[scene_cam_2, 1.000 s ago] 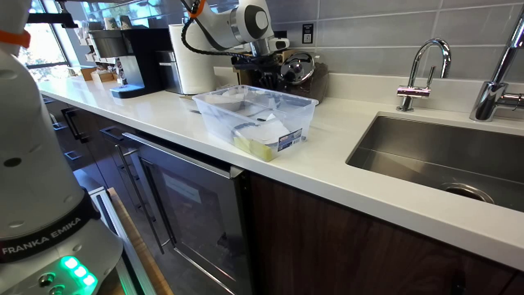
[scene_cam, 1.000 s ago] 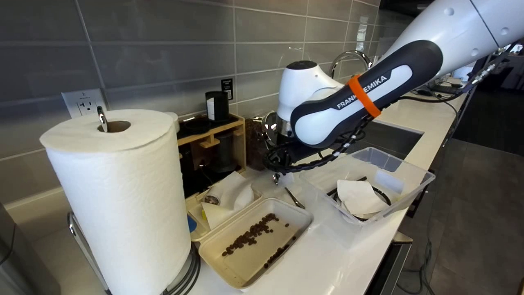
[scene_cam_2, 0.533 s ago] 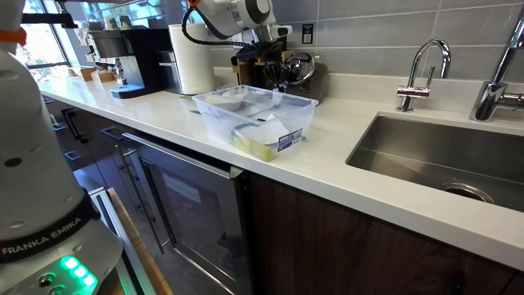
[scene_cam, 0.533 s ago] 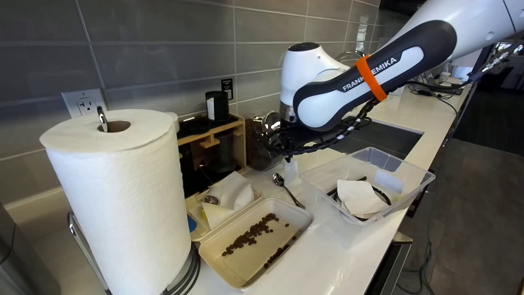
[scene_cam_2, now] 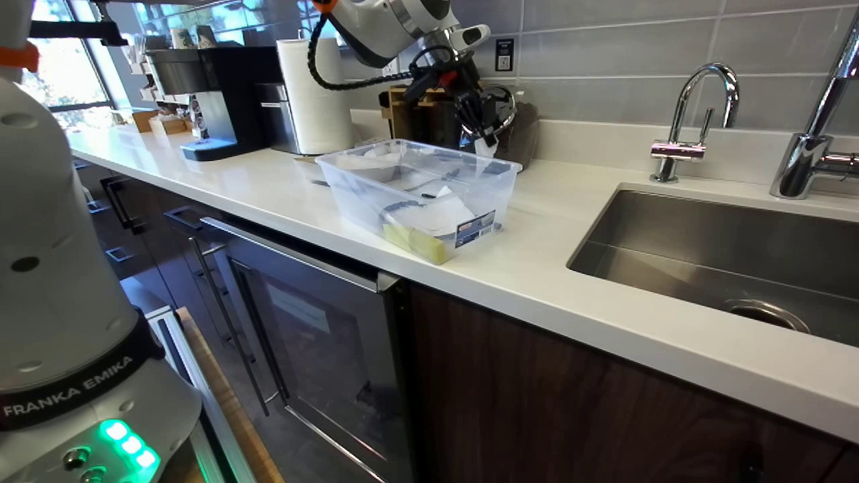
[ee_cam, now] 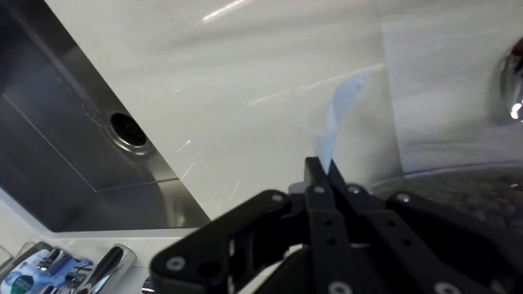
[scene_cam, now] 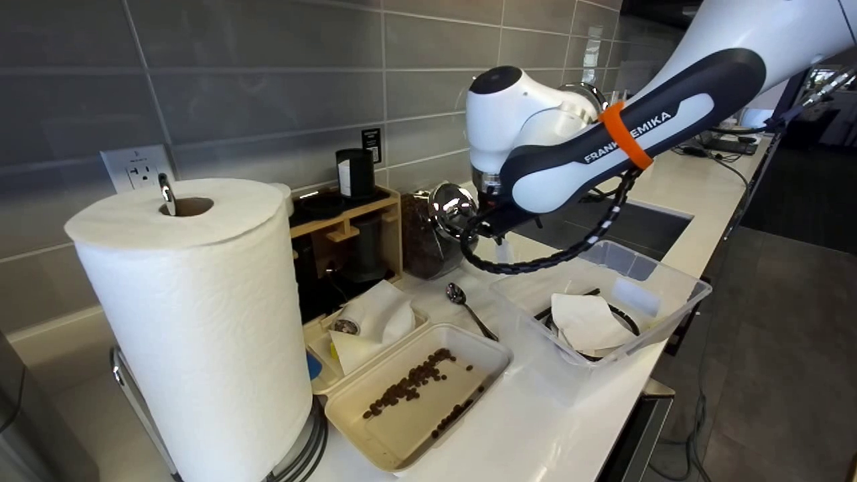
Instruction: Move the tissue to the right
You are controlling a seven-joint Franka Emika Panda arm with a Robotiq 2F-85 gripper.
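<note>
My gripper [ee_cam: 325, 165] is shut on a small pale tissue [ee_cam: 337, 108], which sticks out past the fingertips in the wrist view. The tissue also shows as a pale scrap in an exterior view [scene_cam: 504, 252] and behind the clear bin's far rim in an exterior view [scene_cam_2: 484, 149]. The gripper [scene_cam_2: 484, 133] holds it up over the counter, near the bean jar, with the wrist tilted. In an exterior view the fingers are mostly hidden by the arm and cable. A flat white sheet [ee_cam: 453, 90] lies on the counter at the wrist view's right.
A clear bin [scene_cam_2: 362, 201] holds papers and dark items. The sink [ee_cam: 61, 122] lies left in the wrist view. A bean jar [scene_cam: 422, 248], spoon [scene_cam: 472, 314], food box with beans [scene_cam: 462, 375], wooden stand [scene_cam: 395, 234] and paper towel roll [scene_cam: 194, 321] stand around.
My gripper has risen off the counter near the spoon with the tissue in it, moved toward the sink side, and its wrist has tilted. The spoon's bowl and the jar are now uncovered.
</note>
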